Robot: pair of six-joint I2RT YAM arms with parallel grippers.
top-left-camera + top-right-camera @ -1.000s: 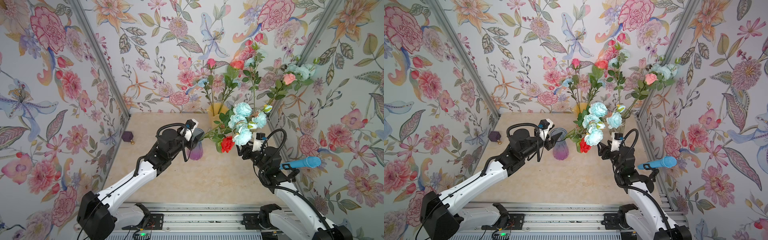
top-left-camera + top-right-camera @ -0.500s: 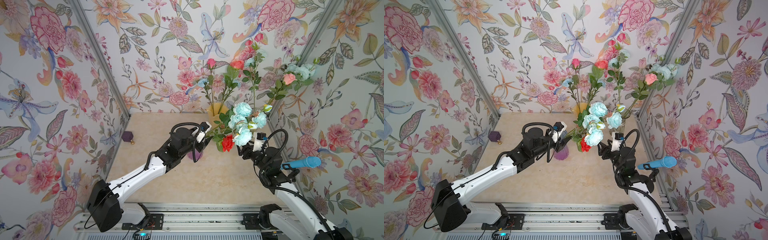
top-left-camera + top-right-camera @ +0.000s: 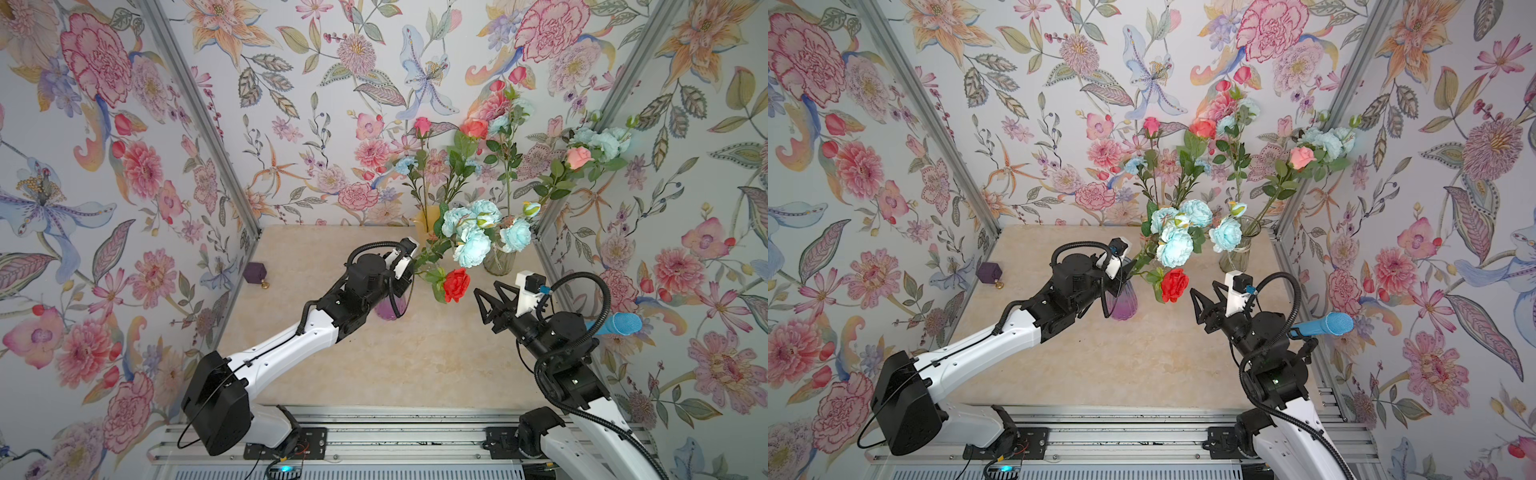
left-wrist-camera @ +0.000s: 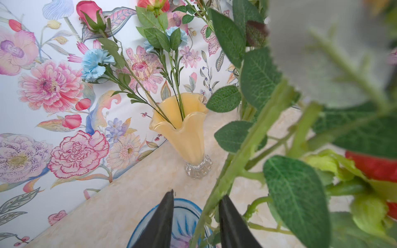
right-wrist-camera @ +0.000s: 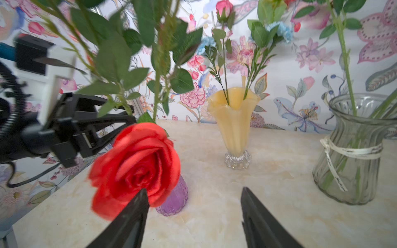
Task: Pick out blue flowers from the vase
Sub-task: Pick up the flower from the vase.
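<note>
Several blue blooms (image 3: 471,249) lean from the purple vase (image 3: 1123,307). Left claw (image 4: 197,194) straddles their likely stem (image 4: 246,153) at the rim, gap showing, not pinched yet. Right claw (image 3: 485,287) gapes wide, empty, by the rose (image 3: 456,284). Light, springy, top-heavy: pinch low on the stem.

Top views high above the table (image 3: 415,353) — wrist cameras low, close, both toward the yellow vase (image 4: 187,137).

Red rose (image 3: 456,284), blue microphone (image 3: 1325,325), small purple cube (image 3: 254,272), beige tabletop (image 3: 415,365), floral walls (image 3: 104,166)
</note>
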